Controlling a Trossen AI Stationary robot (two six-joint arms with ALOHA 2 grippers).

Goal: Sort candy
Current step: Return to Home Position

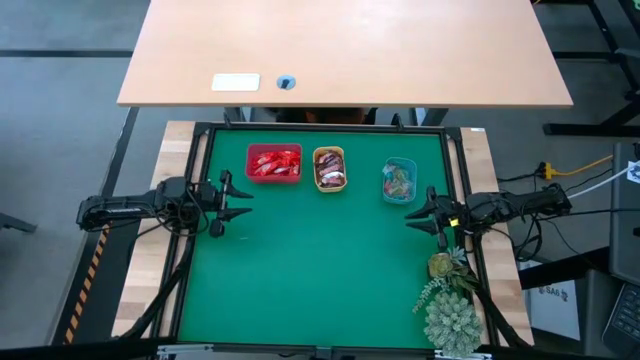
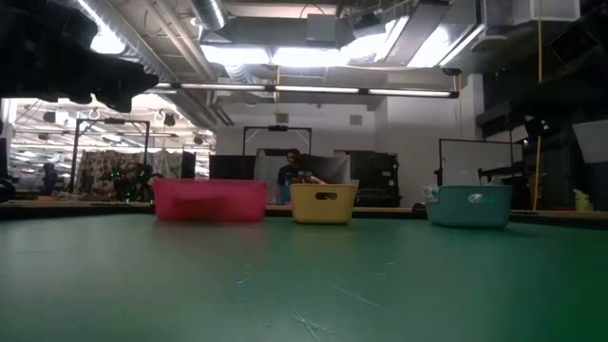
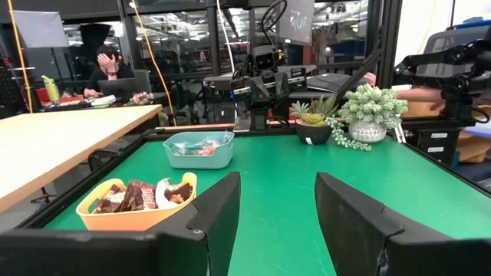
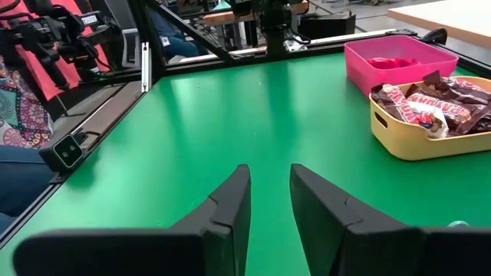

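Note:
Three trays stand in a row at the far side of the green mat. The red tray (image 1: 274, 163) holds red-wrapped candy (image 4: 391, 63). The orange tray (image 1: 329, 169) holds dark brown-and-white bars (image 4: 437, 103). The teal tray (image 1: 398, 181) holds clear greenish sweets (image 3: 201, 146). My left gripper (image 1: 245, 202) hovers level at the mat's left edge, open, with nothing between its fingers (image 3: 207, 222). My right gripper (image 1: 410, 212) hovers at the mat's right edge, beside the teal tray. Its fingers (image 4: 230, 199) stand a narrow gap apart with nothing between them.
Potted artificial plants (image 1: 450, 300) stand at the mat's near right corner. A wooden table (image 1: 340, 50) lies beyond the far edge. The middle and near part of the mat (image 1: 320, 270) is bare green. A person (image 2: 290, 176) sits behind the trays in the room.

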